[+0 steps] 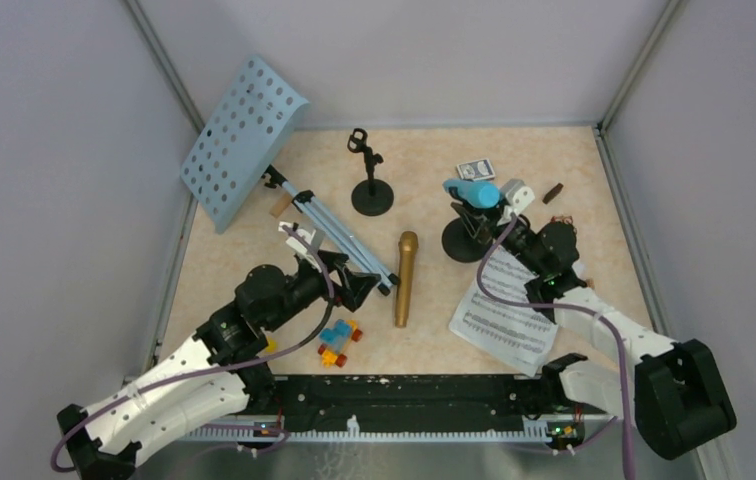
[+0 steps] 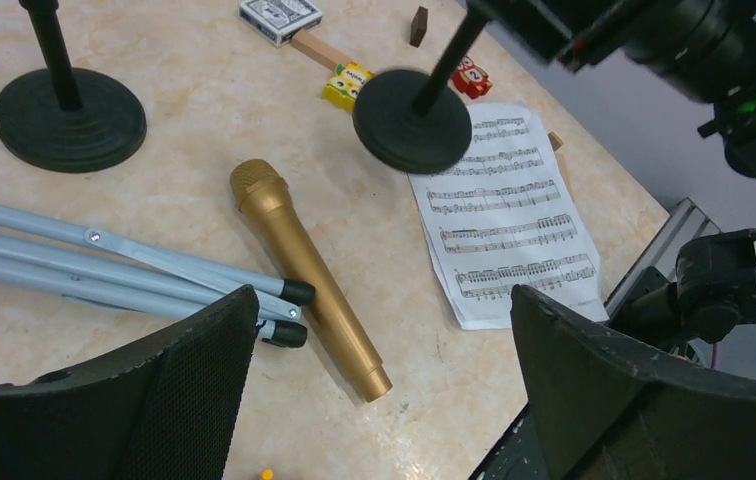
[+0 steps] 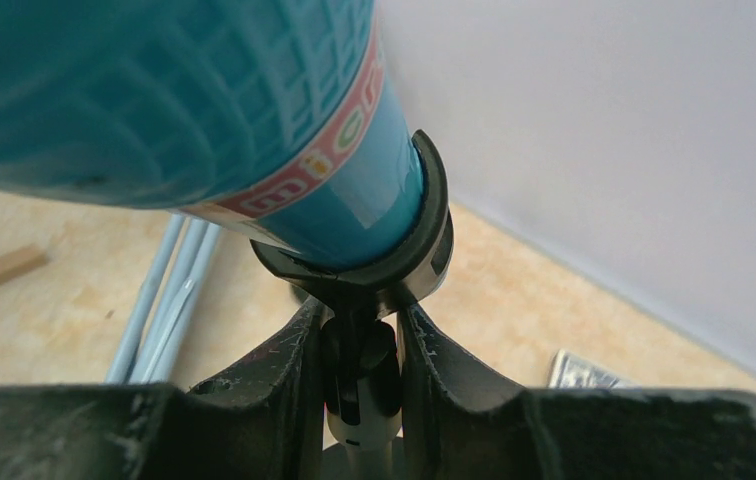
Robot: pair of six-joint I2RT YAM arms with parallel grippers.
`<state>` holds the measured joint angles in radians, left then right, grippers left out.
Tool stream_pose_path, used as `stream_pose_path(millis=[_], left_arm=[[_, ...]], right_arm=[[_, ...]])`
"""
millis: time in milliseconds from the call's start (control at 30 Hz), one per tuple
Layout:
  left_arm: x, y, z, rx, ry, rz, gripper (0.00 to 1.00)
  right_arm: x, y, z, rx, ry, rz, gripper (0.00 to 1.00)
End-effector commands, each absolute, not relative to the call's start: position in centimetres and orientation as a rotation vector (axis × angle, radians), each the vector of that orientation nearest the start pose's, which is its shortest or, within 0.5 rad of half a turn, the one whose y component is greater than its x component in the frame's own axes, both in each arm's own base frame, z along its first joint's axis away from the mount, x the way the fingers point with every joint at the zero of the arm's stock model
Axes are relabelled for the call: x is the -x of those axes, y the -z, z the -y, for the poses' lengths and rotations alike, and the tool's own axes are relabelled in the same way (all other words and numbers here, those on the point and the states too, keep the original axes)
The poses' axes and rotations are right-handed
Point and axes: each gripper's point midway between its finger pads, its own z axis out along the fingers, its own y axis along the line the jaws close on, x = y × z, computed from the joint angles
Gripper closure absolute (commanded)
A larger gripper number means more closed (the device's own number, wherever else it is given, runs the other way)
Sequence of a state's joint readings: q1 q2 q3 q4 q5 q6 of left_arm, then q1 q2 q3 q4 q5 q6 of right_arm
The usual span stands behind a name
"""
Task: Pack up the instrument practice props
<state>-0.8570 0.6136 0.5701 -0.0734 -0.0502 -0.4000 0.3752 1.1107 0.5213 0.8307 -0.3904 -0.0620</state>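
Observation:
The pale-blue music rack (image 1: 242,140) lies tipped at the back left, its tripod legs (image 2: 104,265) stretched toward the gold microphone (image 1: 406,278) lying flat mid-table. My left gripper (image 2: 382,335) hangs open well above that microphone's (image 2: 309,290) tail end and the leg tips, holding nothing. My right gripper (image 3: 359,320) is shut on the stem of the right mic holder (image 1: 459,243), just under the clip that carries the blue microphone (image 3: 204,100). An empty second mic holder (image 1: 371,195) stands at the back. A sheet-music page (image 1: 504,320) lies front right.
A small colourful toy-block car (image 1: 337,342) sits near the front edge by the left arm. A card deck (image 1: 474,168), a dark wooden block (image 1: 553,192) and small coloured blocks (image 2: 347,82) lie at the back right. Walls close three sides; a black rail (image 1: 404,400) runs along the front.

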Motion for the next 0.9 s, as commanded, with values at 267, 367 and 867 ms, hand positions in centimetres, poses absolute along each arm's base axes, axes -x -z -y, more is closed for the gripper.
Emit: stream_pose_path(millis=[267, 367, 867], left_arm=[[-17.6, -27.9, 21.4, -0.429, 0.886, -1.544, 0.01], [-17.2, -28.0, 21.5, -0.445, 0.897, -1.533, 0.01], [-16.4, -27.5, 22.4, -0.572, 0.903, -1.547, 0.01]], right_arm=[[-26.4, -25.6, -23.0, 0.711, -0.699, -1.05, 1.0], [-26.0, -24.6, -23.8, 0.704, -0.765, -1.035, 1.0], [-25.4, -22.2, -25.4, 0.707, -0.926, -1.045, 0.38]])
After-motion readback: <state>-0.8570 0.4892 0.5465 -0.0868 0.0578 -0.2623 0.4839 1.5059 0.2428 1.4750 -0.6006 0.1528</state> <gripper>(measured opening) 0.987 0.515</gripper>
